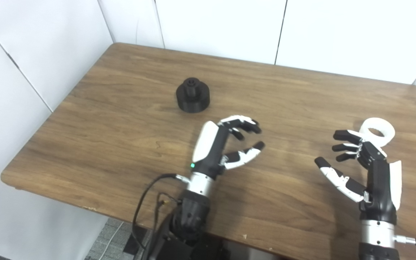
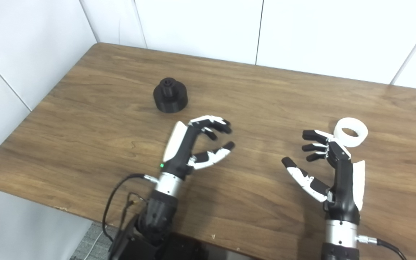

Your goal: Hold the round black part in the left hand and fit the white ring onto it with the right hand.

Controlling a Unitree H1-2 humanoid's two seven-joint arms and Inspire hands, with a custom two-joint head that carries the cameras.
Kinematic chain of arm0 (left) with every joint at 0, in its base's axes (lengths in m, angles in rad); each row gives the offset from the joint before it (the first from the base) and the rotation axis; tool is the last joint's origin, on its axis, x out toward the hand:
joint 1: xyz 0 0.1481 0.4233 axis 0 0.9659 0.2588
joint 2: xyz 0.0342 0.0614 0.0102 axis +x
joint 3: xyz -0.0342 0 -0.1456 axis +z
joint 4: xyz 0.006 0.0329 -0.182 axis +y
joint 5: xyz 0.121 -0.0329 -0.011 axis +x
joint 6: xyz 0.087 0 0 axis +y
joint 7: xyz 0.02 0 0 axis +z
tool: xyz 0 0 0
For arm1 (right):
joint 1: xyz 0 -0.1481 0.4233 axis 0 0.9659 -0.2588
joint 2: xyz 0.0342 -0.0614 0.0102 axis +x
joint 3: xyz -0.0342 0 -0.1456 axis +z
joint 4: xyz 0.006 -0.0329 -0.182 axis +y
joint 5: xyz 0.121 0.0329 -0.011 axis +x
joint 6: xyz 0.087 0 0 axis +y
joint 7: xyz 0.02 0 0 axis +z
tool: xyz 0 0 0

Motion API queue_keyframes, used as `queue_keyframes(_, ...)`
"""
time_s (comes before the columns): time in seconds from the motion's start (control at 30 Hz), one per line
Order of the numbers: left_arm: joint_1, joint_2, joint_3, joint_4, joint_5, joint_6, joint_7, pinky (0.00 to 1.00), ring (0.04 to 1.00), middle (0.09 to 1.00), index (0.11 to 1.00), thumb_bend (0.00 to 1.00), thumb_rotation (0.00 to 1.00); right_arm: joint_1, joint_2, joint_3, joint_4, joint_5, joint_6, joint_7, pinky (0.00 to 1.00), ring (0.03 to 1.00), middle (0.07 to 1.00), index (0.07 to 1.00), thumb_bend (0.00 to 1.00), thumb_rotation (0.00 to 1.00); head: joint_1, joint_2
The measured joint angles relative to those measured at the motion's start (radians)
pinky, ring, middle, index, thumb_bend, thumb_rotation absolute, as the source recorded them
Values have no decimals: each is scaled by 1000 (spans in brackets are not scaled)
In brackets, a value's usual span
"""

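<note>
Hovering over the wooden bench [image 1: 121, 144], our left hand [image 1: 222, 144] holds nothing; its fingers [image 1: 242, 124] curl loosely with a clear gap to the thumb. Well beyond those fingertips and a little to the left, the round black part [image 1: 193, 95] sits upright on the bench, untouched, its narrow hub pointing up. Our right hand [image 1: 359, 162] is likewise empty, fingers [image 1: 345, 139] spread apart and bent, thumb stretched out to the left. Just past the right fingers, on their far right side, the white ring [image 1: 377, 131] lies flat on the bench; whether the knuckles touch it we cannot tell.
</note>
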Motion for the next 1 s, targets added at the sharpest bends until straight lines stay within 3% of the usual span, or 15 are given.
queue_keyframes(0.17, -16, 7, 33, -32, 18, 38, 14, 565, 697, 723, 499, 497, 78, 0, 0, 0, 0, 0, 0, 5, 449, 580, 665, 657, 669, 206, 3, 0)
queue_keyframes(0.2, -20, 9, 39, -33, 20, 44, 15, 576, 711, 740, 635, 523, 202, 0, 0, 0, 0, 0, 0, 5, 449, 581, 665, 656, 670, 202, 5, -2)
queue_keyframes(0.27, -30, 15, 52, -36, 20, 61, 15, 585, 729, 751, 693, 533, 238, 0, 0, 0, 2, 0, 0, 5, 449, 579, 665, 656, 672, 212, 5, 0)
queue_keyframes(0.57, -83, 75, 107, -63, 38, 81, 27, 618, 733, 767, 711, 553, 281, -1, 0, -2, 3, 6, -1, 5, 445, 579, 667, 659, 673, 213, 8, -3)
queue_keyframes(0.67, -91, 88, 122, -64, 44, 88, 28, 682, 775, 781, 723, 544, 314, -1, 0, -3, 3, 10, -1, 5, 439, 575, 666, 659, 676, 214, 11, -2)
queue_keyframes(1.0, -132, 132, 183, -63, 41, 91, 53, 736, 822, 817, 749, 534, 299, -1, 0, -4, 4, 16, -3, 6, 434, 566, 658, 654, 674, 191, 17, -3)
